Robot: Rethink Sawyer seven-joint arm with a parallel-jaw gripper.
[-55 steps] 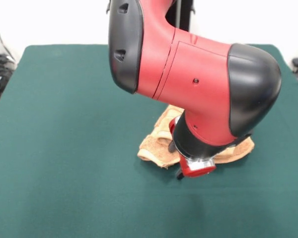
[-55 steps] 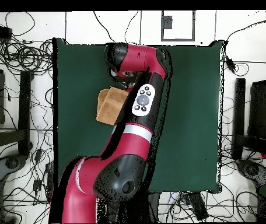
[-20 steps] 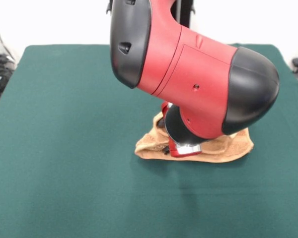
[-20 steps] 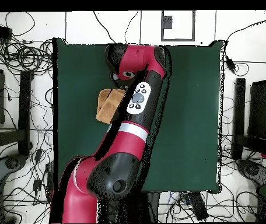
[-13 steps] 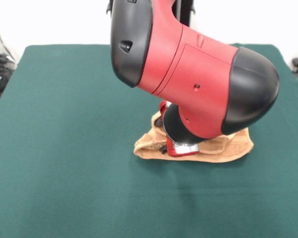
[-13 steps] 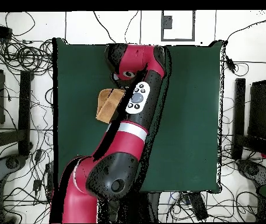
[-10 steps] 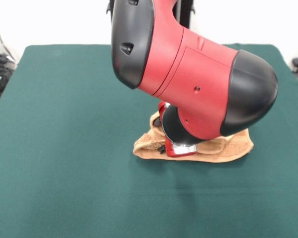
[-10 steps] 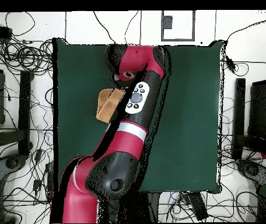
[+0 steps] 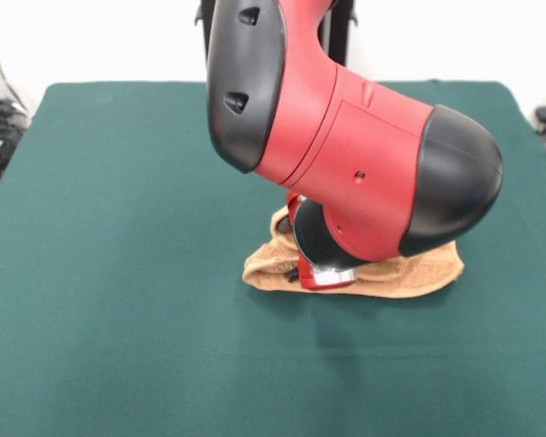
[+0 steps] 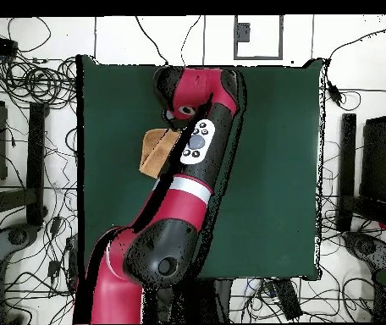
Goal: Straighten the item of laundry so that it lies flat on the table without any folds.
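**A:** What do we see on the table [image 9: 118,228]?

**B:** We see one towel [image 9: 409,271]. It is orange-tan and it sits near the middle of the table. In the view from above, the towel [image 10: 152,151] peeks out from under the arm [image 10: 198,161], closer to one long edge of the table [image 10: 272,169] than to the other.

**A:** What has changed just now?

**B:** A little while ago the towel was a taller, bumpy heap. Now it looks lower and longer. We also see that the arm [image 9: 346,155] has slid a bit to the side over it. From above, less of the towel shows than before.

**A:** Is that good for the job?

**B:** We think it helps a little. But the towel is still bunched, with folds on top of each other. It is not flat yet, so we think most of the job is left.

**A:** What is the claw doing?

**B:** The gripper [image 9: 323,276] is right down at the towel, touching it or almost. It is apart, not pinching the cloth.

**A:** How many things do we count?

**B:** One towel, one table, one arm, one gripper.
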